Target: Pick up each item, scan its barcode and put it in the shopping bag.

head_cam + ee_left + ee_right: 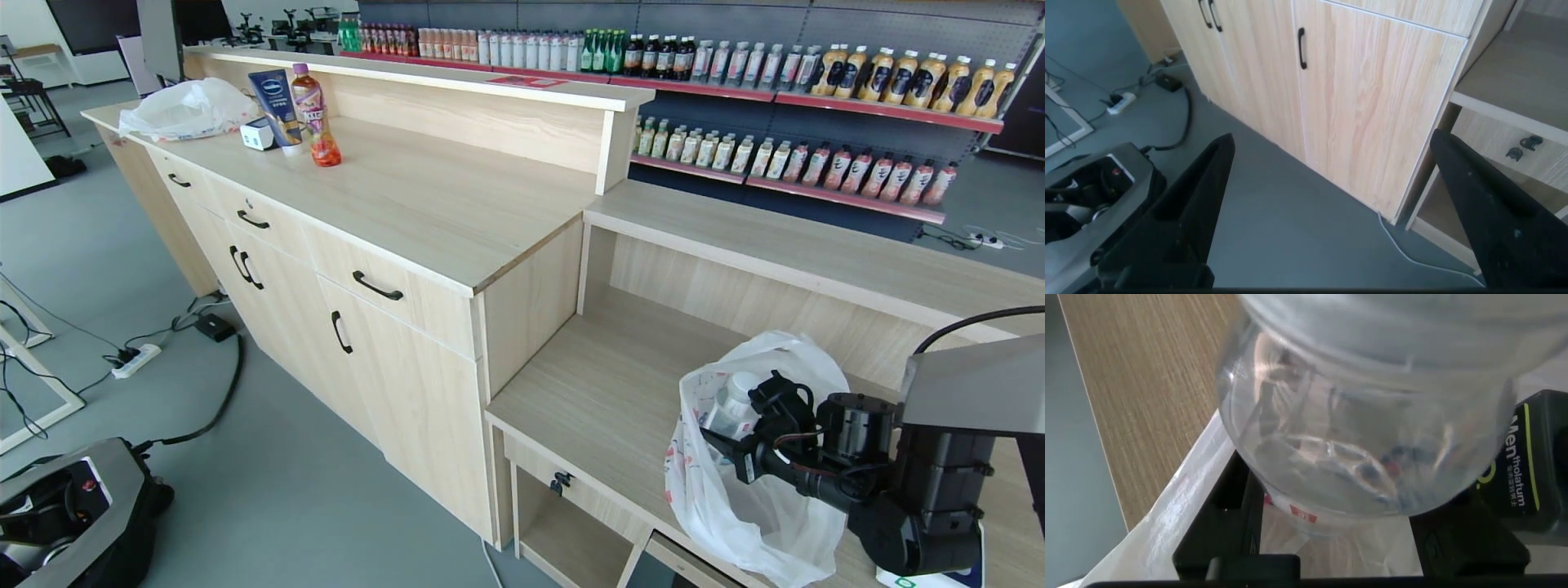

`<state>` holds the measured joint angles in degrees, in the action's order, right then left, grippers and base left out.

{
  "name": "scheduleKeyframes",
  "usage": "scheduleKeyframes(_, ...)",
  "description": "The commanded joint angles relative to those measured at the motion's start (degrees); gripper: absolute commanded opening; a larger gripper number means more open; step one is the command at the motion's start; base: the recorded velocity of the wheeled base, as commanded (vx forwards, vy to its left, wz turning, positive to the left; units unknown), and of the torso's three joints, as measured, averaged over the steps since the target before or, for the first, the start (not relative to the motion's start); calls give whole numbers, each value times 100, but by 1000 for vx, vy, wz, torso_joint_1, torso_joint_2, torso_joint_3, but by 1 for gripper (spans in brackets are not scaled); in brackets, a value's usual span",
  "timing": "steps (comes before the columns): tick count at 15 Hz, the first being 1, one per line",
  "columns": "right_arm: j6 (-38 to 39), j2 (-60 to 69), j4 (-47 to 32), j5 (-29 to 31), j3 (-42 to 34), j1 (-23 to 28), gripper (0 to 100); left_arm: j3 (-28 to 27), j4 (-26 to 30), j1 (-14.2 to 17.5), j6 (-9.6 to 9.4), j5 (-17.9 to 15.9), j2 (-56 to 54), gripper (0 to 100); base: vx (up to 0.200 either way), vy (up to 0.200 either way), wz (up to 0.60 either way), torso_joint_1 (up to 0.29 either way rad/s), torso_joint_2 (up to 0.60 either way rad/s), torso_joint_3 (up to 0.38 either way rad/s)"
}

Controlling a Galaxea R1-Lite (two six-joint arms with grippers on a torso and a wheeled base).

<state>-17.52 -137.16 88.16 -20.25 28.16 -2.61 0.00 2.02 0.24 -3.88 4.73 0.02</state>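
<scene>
A white plastic shopping bag [759, 490] stands on the low desk [604, 392] at the lower right. My right gripper [729, 434] is at the bag's mouth, shut on a clear bottle [732, 403] with a white cap. Seen close in the right wrist view, the clear bottle [1372, 416] sits between the black fingers [1221, 535] of the right gripper [1339, 539], with the bag [1176, 514] below. A dark box [1529, 469] lies beside it. My left gripper [1333, 147] hangs open above the grey floor in front of the cabinet doors [1372, 90].
On the high counter [424, 196] at the far left stand an orange drink bottle [314, 118], a blue tube [273, 98], a small white box [258, 135] and another white plastic bag [188, 110]. Shelves of bottles [735, 65] line the back. Cables and a power strip [135, 359] lie on the floor.
</scene>
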Motion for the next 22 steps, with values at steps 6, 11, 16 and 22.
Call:
scheduleKeyframes(6, 3, 13, -36, 3, -12, 85, 100, 0, 0, 2, 1, 2, -2, 100, 0, 0, 0, 0, 0, 0)
scheduleKeyframes(11, 64, 708, -405, -234, 383, 164, 100, 0, 0, 2, 1, 2, -2, 100, 0, 0, 0, 0, 0, 0)
scheduleKeyframes(16, -103, 2035, -1583, -234, 330, 129, 100, 0, 0, 2, 1, 2, -2, 100, 0, 0, 0, 0, 0, 0)
scheduleKeyframes(22, -648, 3846, -1882, -339, -179, 718, 100, 0, 0, 2, 1, 2, -2, 100, 0, 0, 0, 0, 0, 0)
